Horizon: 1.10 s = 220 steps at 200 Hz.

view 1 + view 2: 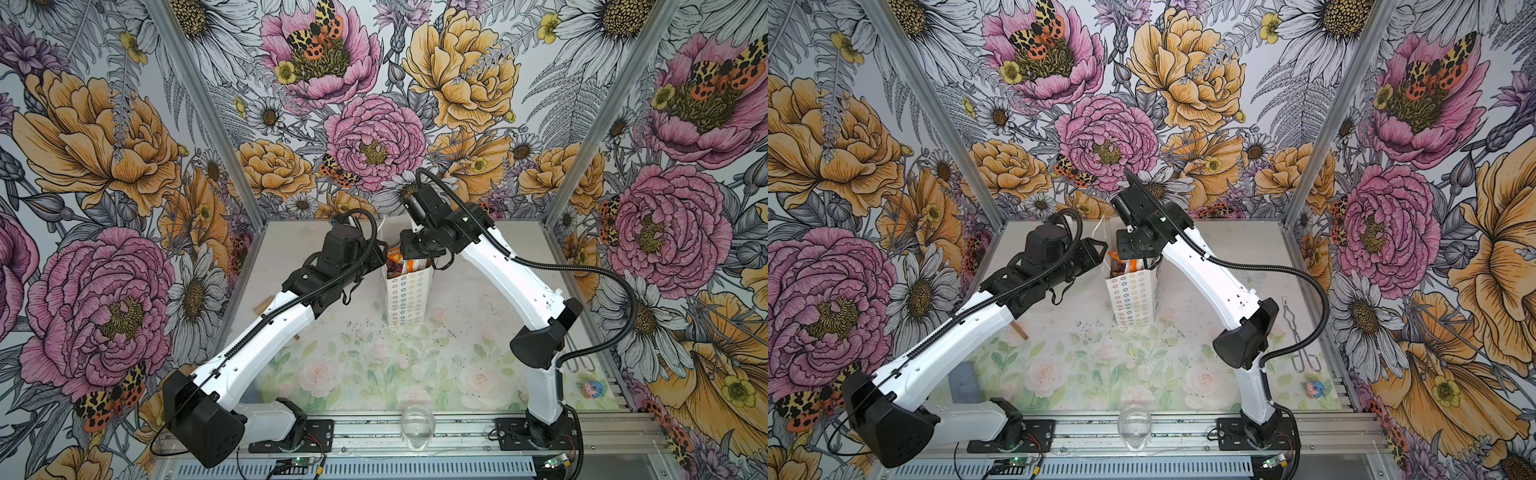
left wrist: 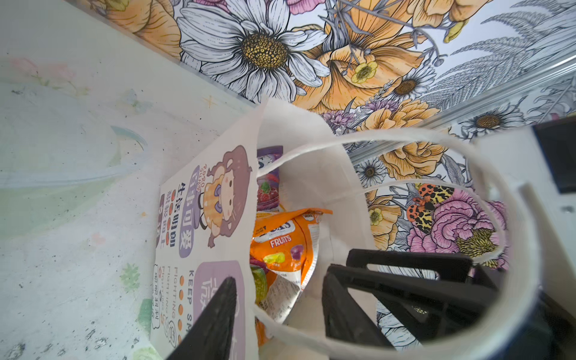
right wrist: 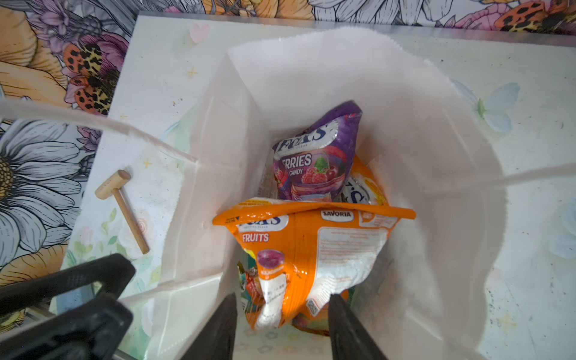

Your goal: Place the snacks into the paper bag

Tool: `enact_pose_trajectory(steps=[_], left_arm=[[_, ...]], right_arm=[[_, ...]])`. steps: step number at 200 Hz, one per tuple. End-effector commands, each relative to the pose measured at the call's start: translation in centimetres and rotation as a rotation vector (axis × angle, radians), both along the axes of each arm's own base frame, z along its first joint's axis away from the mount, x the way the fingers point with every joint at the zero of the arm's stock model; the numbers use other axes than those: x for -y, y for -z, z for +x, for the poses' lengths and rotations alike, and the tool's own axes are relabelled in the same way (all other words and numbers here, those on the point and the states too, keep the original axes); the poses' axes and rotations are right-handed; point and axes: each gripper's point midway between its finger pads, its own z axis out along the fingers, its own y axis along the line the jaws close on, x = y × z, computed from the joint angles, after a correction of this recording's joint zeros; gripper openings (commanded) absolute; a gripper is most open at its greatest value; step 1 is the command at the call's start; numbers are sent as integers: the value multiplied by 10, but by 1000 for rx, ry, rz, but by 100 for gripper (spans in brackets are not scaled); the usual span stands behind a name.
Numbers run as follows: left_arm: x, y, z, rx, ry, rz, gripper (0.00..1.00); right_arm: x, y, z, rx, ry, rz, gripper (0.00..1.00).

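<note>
The tall white flower-outlined paper bag point(image 1: 409, 301) stood upright on the floral surface point(image 1: 374, 365), holding a glossy orange fruit-candy packet point(image 3: 311, 243) and a purple berry packet point(image 3: 318, 156). The right pincer point(image 3: 282, 299) hung released above the orange packet; the left pincer point(image 2: 279, 280), also released, sat at the bag's mouth.

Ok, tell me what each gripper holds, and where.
Nothing, it seems. The right gripper stands open around the orange packet; the left gripper stands open astride a wall of the paper bag.
</note>
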Motion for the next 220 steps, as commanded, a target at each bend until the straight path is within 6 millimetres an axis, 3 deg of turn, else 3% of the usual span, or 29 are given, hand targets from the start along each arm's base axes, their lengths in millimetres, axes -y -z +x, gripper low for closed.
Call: enact_pose_trajectory(steps=[1,27,54,84,111,139,172,189,220], left_arm=[[-16,-10,-5,40,-39,12,47],[-25,-28,-15,76,-41,-1,48],[-50,-52,-27,139,-91,17,49],[-79,-74,-38,211,-143,49,55],[-101,-77,-43,234,-193,90,65],[-121,-79,-45,259,-223,137,74],[-160,-78,-48,274,-335,226,99],[-177,-77,-49,277,-376,266,99],[-205,-72,-53,275,-447,327,99]], right_arm=[[3,-44,-6,90,-35,85,50],[3,-70,-17,142,-95,134,51],[13,-100,-31,217,-150,157,53],[47,-129,-40,331,-134,109,56],[87,-142,-40,405,-93,38,58],[133,-140,-33,432,-7,-57,63],[186,-126,-22,435,110,-109,74],[206,-115,-16,441,154,-102,83],[240,-85,0,435,223,-90,88]])
